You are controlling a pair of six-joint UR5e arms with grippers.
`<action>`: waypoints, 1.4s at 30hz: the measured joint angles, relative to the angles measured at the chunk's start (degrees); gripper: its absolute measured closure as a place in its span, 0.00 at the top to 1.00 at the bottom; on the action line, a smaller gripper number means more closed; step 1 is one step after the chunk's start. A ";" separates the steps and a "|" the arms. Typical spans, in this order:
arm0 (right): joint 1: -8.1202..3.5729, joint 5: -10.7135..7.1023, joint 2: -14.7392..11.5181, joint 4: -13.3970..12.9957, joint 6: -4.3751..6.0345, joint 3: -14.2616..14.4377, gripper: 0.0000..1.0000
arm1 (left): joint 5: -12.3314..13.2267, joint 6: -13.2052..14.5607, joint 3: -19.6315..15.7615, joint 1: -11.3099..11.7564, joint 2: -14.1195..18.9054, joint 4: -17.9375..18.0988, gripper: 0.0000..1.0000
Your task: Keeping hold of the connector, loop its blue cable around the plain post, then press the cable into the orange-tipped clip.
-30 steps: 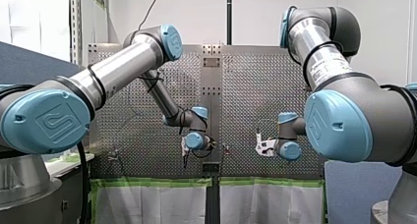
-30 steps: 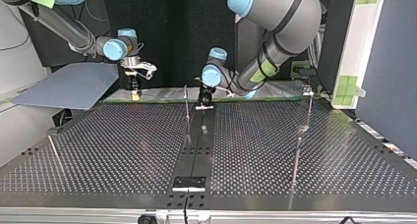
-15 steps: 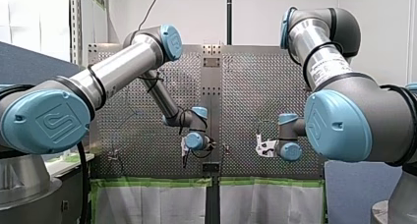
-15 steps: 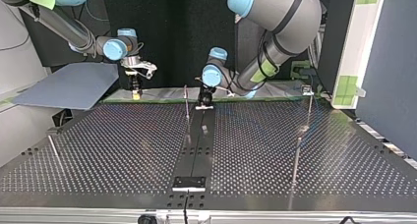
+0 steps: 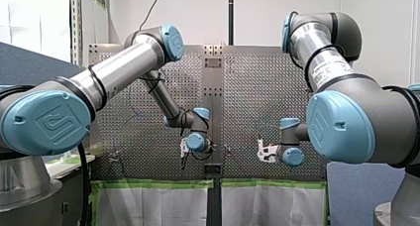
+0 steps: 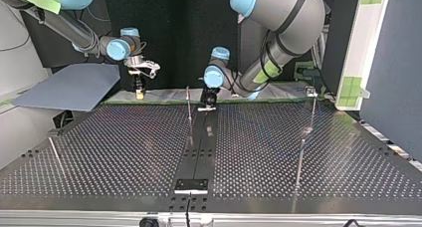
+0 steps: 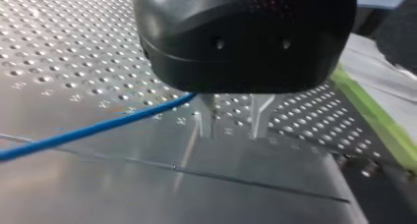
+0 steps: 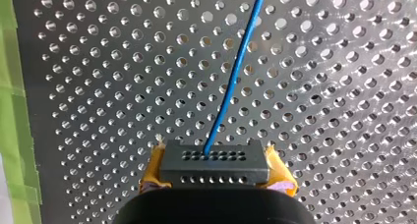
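In the right wrist view my right gripper (image 8: 215, 177) is shut on a dark connector block (image 8: 215, 162), held between its yellow pads (image 8: 282, 181). The blue cable (image 8: 231, 81) leaves the connector and runs ahead over the perforated plate. In the left wrist view my left gripper (image 7: 231, 134) stands open, its two metal fingers (image 7: 258, 117) apart just above the plate. The blue cable (image 7: 98, 129) runs in from one side to the nearer finger and ends under the gripper body. Nothing shows between the fingers. In the top view my right gripper (image 6: 140, 90) is at the far left and my left gripper (image 6: 208, 103) is near the middle.
A thin upright post (image 6: 188, 105) stands just beside my left gripper in the top view. Another post with a small fitting on top (image 6: 310, 91) stands at the far right. A dark strip (image 6: 199, 147) runs down the middle of the perforated table (image 6: 298, 187). Green tape (image 8: 14, 111) edges the plate.
My right gripper has sunk a little lower in the front view with the connector. My left gripper has hardly moved there.
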 joint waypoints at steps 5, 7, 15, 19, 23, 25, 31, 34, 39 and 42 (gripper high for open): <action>0.01 0.00 0.05 0.07 -0.04 -0.04 0.00 | -0.07 2.39 0.00 0.06 0.06 -1.98 0.58; 0.01 0.00 0.09 0.11 -0.05 -0.03 0.00 | 0.83 3.35 -0.06 0.14 0.08 -2.91 0.89; 0.02 0.00 0.12 0.17 -0.01 -0.04 0.00 | 5.32 6.98 -0.45 -0.90 0.23 -7.06 1.00; 0.08 0.00 0.12 0.17 -0.01 -0.03 0.00 | 6.43 8.31 -1.98 -1.48 1.38 -6.59 1.00; 0.10 0.00 0.12 0.17 -0.01 -0.03 0.00 | 6.69 8.51 -3.89 -1.68 3.01 -4.88 1.00; 0.15 0.00 0.12 0.17 -0.01 -0.03 0.00 | 6.89 8.47 -4.99 -1.79 4.06 -3.83 1.00; 0.18 0.00 0.15 0.21 0.09 -0.03 0.00 | 7.21 8.61 -8.26 -2.79 5.80 -2.25 1.00; 0.19 0.00 0.15 0.33 0.17 -0.02 0.00 | 7.13 8.58 -9.79 -3.44 6.01 -1.19 1.00; 0.19 0.00 0.18 0.36 0.26 -0.02 0.00 | 6.80 8.63 -12.17 -4.40 6.13 0.34 1.00; 0.20 0.00 0.18 0.41 0.32 -0.03 0.00 | 6.45 8.66 -13.29 -5.03 6.11 0.72 1.00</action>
